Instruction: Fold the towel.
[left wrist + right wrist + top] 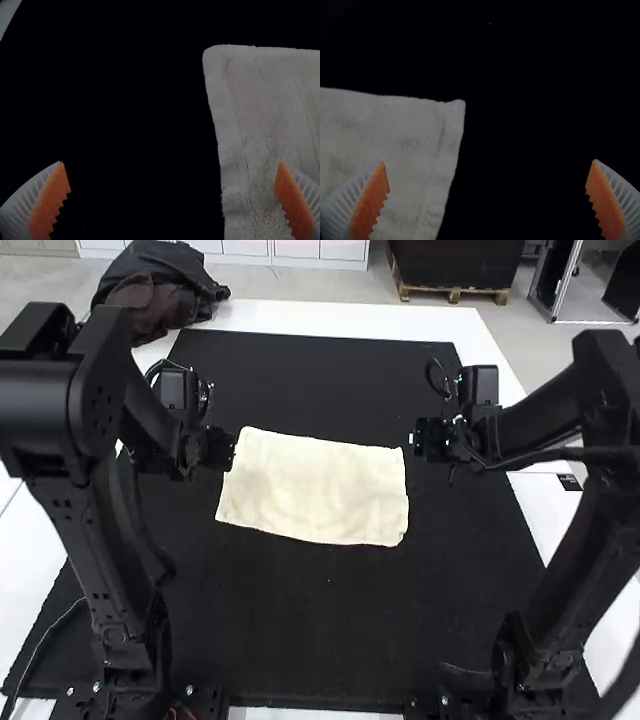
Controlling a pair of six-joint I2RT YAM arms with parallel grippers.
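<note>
Towel lying flat on black mat, left pincer near one side, right pincer opposite (both gaping wide)

Rough cream cloth towel, matt black cloth-like mat, glossy white table

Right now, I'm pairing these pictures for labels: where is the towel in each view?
High view: the towel, lying flat, near the middle.
Left wrist view: its left-hand part, with one corner, partly behind a finger pad.
Right wrist view: its right-hand part, with another corner, partly behind a finger pad.
Shared landmark: the black mat around it.
</note>
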